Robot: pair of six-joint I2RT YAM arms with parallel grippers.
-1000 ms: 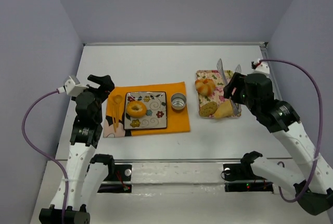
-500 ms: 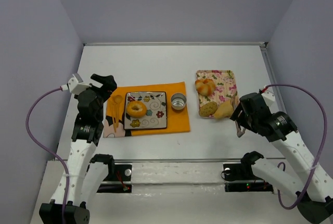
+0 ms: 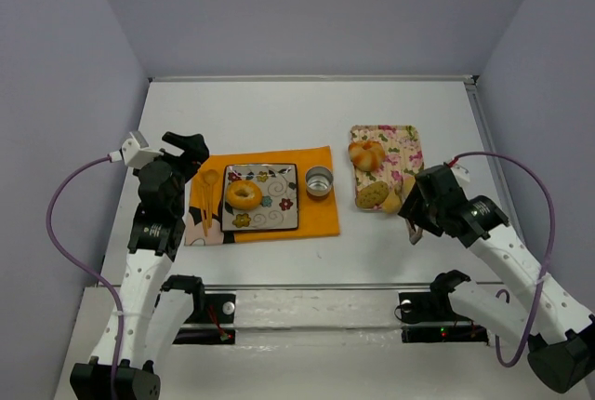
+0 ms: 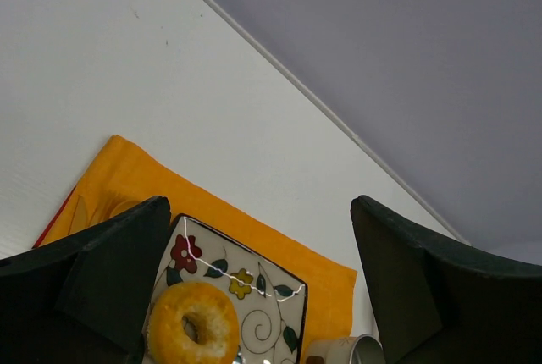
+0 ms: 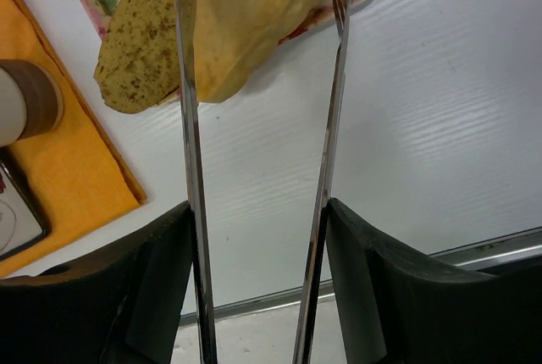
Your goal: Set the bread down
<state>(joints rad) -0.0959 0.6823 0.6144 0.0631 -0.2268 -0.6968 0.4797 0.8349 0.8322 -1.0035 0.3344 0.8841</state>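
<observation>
My right gripper point(image 3: 418, 211) is shut on metal tongs point(image 5: 332, 118), whose two arms reach forward over the near end of the floral tray point(image 3: 398, 137). A pale bread piece point(image 5: 254, 8) lies between the tong arms, also seen from above point(image 3: 401, 197). A seeded bread slice point(image 5: 140, 51) lies just left of it, and a round bun point(image 3: 365, 153) sits further back on the tray. A ring-shaped bread point(image 3: 244, 195) lies on the flowered square plate point(image 3: 279, 209). My left gripper point(image 3: 186, 153) is open and empty over the placemat's left part.
The plate sits on an orange placemat point(image 3: 316, 219) with orange cutlery point(image 3: 208, 200) at its left and a small metal cup point(image 3: 319, 180) at its right. White table lies between placemat and tray; grey walls enclose three sides.
My right arm has drawn back from above the tray toward the near edge and lowered, bringing the tongs around the pale bread. The left arm shifted slightly.
</observation>
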